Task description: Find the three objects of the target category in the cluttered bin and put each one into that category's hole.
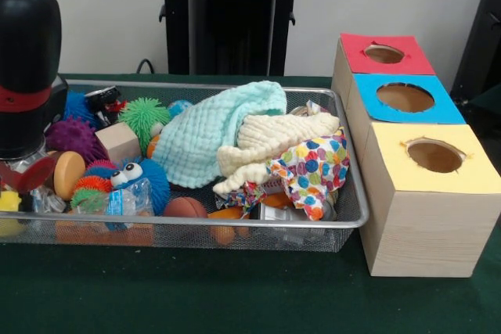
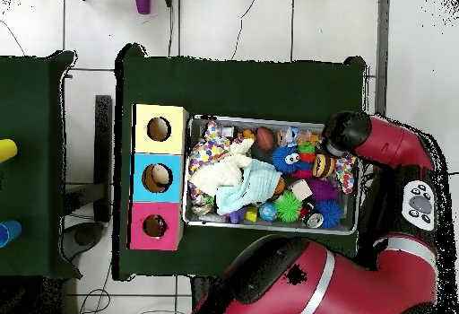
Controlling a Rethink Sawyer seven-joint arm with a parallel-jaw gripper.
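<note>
Hovering over bin (image 1: pixel 356 217) edge – arm (image 2: pixel 385 144), toys beneath.

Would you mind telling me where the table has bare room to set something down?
Bare green cloth runs along the camera-side edge of the table, before the bin and the yellow-topped box. The bin itself is crowded: cloths and toys fill it, and the arm hangs over one end.
</note>
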